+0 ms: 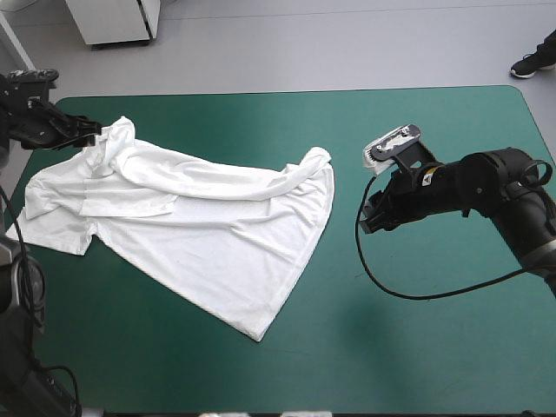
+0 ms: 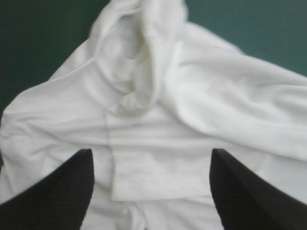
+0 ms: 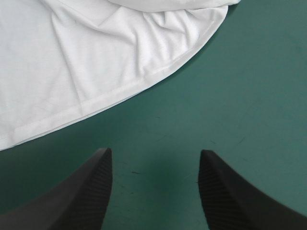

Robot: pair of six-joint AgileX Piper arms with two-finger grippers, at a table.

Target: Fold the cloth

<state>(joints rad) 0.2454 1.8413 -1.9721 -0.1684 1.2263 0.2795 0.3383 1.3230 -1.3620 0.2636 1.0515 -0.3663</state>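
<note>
Although the black-finned left gripper [image 2: 151, 151] and right gripper [image 3: 154, 150] stood open, empty, I judged the rumpled white short-sleeved T-shirt [image 1: 200, 234], toward the teal-green table's [image 1: 417, 347] left edge, liable to bunch from a doubled-layer pinch.

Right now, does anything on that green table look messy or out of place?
Only the T-shirt: it lies askew and rumpled, not flat. A thick rolled ridge runs along its far side, and the cloth bunches into a hump by the left pincer. Both pincers stand open, the right pincer over bare teal-green cover.
</note>
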